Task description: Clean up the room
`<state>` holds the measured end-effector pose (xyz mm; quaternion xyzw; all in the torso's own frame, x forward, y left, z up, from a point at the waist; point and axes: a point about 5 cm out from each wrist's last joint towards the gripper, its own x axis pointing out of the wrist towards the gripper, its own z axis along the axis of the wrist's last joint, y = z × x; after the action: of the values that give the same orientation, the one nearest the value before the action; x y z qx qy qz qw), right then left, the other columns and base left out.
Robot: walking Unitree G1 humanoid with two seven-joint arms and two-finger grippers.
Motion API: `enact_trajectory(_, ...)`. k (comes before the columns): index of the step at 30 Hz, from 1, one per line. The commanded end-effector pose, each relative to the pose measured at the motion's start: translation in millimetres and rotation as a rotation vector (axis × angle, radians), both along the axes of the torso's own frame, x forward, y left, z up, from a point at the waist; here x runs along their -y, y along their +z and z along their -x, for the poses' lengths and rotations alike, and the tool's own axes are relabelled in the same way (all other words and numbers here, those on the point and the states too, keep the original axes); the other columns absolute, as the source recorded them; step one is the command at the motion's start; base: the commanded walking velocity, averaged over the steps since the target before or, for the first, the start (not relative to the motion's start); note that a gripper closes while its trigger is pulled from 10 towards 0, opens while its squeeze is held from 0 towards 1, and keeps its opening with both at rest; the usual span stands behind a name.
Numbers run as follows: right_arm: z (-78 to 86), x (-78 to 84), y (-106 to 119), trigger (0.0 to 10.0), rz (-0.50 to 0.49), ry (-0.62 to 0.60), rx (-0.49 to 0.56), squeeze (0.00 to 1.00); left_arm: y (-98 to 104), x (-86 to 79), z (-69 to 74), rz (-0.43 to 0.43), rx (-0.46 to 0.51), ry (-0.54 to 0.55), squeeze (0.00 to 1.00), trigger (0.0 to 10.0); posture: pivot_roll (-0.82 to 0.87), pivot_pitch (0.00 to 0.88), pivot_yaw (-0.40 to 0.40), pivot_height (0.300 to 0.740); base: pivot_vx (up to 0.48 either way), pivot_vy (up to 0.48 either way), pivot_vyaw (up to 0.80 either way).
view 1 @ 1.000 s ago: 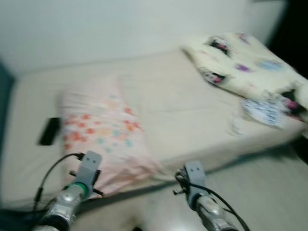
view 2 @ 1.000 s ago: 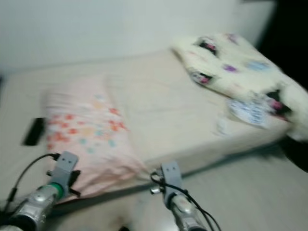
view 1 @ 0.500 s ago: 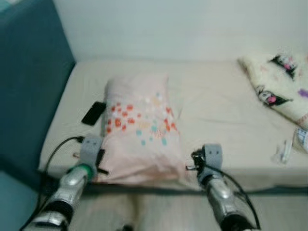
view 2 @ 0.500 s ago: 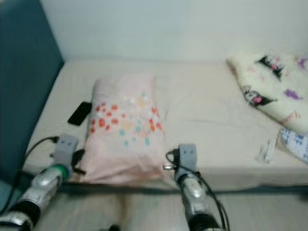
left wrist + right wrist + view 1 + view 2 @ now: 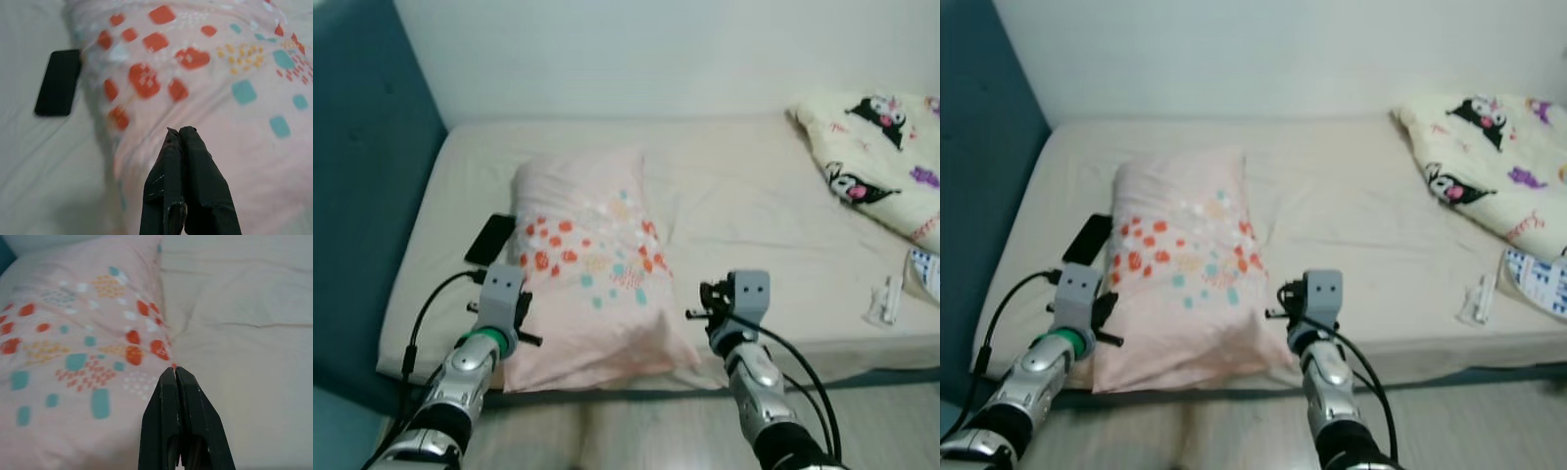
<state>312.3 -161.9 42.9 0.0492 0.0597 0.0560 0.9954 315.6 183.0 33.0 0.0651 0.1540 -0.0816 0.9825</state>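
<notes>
Both grippers are yours to read from the wrist cameras: the left gripper (image 5: 180,131) has its two black fingers pressed together with nothing between them, poised above the near left part of the pink pillow (image 5: 592,264). Your right gripper (image 5: 174,369) is likewise clenched on nothing, its tips over the pillow's right edge where the fabric meets the sheet. From the head camera you see the two arms raised at the bed's near edge, one on each side of the pillow's near end.

That pillow is pale pink with red, teal and yellow patches. It lies lengthwise on the left half of the bed (image 5: 754,215), its near end drooping over the mattress edge.

Just beside the pillow's left edge, you can see a black phone (image 5: 490,239) lying flat on the sheet, touching or nearly touching the pillow.

Further out, at the bed's far right, a cream blanket (image 5: 876,157) printed with black-and-pink cartoon figures lies bunched up. Near the right front edge of the mattress sits a small white object (image 5: 885,300), too small to identify, with a blue-and-white patterned item (image 5: 1538,279) just beside it.

A teal headboard (image 5: 362,176) stands along the bed's left side, a pale wall (image 5: 636,49) behind, and light wood floor (image 5: 1489,421) below the mattress.
</notes>
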Motion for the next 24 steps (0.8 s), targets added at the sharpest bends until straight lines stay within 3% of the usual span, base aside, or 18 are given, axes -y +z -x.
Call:
enact_trajectory(1, 5.7, 3.4, -7.5, 10.0, 0.009, -0.005, -0.029, 0.0, 0.6, 1.0, 0.1, 0.003, 0.009, 0.002, 0.0, 10.0, -0.02, 0.007, 0.073, 0.74, 0.428, 0.0, 0.0)
enact_trajectory(24, 9.7, 2.2, -12.0, 10.0, 0.017, 0.016, -0.046, 0.0, -3.4, -3.9, 5.0, 0.0, -0.002, 0.008, 0.0, 10.0, -0.02, 0.003, 0.073, 0.74, 0.0, 0.0, 0.0)
